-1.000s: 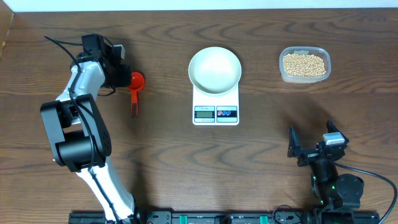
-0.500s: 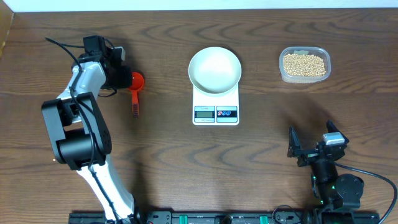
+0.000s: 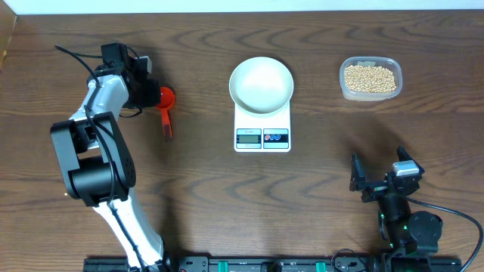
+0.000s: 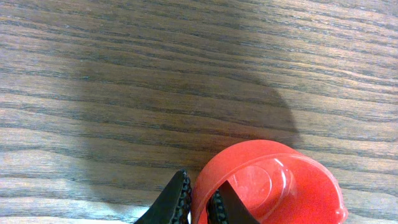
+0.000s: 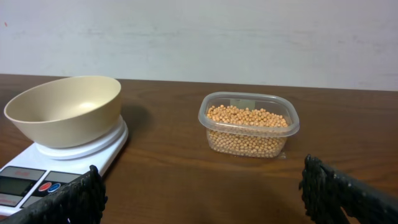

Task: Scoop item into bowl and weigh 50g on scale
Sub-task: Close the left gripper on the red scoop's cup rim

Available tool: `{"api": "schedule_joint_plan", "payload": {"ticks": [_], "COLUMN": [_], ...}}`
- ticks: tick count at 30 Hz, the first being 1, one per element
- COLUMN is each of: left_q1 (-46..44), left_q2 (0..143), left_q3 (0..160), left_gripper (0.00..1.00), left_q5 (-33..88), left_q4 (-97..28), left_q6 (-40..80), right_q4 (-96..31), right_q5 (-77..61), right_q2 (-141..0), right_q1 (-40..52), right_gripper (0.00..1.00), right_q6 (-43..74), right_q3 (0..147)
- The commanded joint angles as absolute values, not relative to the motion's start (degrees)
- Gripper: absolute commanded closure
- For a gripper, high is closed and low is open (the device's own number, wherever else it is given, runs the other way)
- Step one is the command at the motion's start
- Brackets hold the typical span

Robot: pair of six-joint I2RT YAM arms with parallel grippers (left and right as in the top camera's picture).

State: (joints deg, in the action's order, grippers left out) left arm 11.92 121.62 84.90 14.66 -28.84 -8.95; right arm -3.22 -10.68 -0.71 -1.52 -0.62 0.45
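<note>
The tan beans [image 3: 370, 78] fill a clear plastic tub at the back right, also in the right wrist view [image 5: 247, 116]. The empty white bowl [image 3: 261, 84] stands on the white scale [image 3: 262, 137] at mid-table; both show in the right wrist view, bowl [image 5: 65, 111] and scale [image 5: 37, 174]. My left gripper [image 3: 153, 96] is at the back left, closing on the rim of a red scoop [image 3: 165, 98], one finger inside the cup and one outside [image 4: 198, 202]; the scoop [image 4: 280, 186] rests on the table. My right gripper [image 3: 380, 168] is open and empty near the front right [image 5: 205, 199].
The scoop's red handle [image 3: 166, 127] points toward the table's front. The clear tub [image 5: 249, 146] stands to the right of the scale. A pale wall runs behind the table's far edge.
The scoop's handle has swung slightly to the right as my left gripper closed a little. The right arm has not moved.
</note>
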Motion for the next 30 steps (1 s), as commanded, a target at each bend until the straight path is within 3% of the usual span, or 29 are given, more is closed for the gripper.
{"api": "schedule_joint_plan", "payload": {"ticks": [1,22,30], "left_q1": [12.0,12.0,12.0], "left_q2": [122.5,122.5,122.5], "left_q3": [85.2,85.0,85.0], "left_gripper": [0.86,0.86,0.92], "left_q5": [14.3,14.3,14.3], "left_q4": [-28.8,-29.2,-28.8], "left_q6": [-8.7,-8.7,-8.7], "right_q4": [-3.4,-3.4,-3.4], "right_q5": [-10.7,-10.7,-10.7], "right_q2": [-0.4,-0.4,-0.4], "right_q1": [-1.2,-1.2,-1.2], "right_gripper": [0.01,0.01,0.01], "right_q6": [-0.1,-0.1,-0.1], "right_q3": [0.3,0.3,0.3]}}
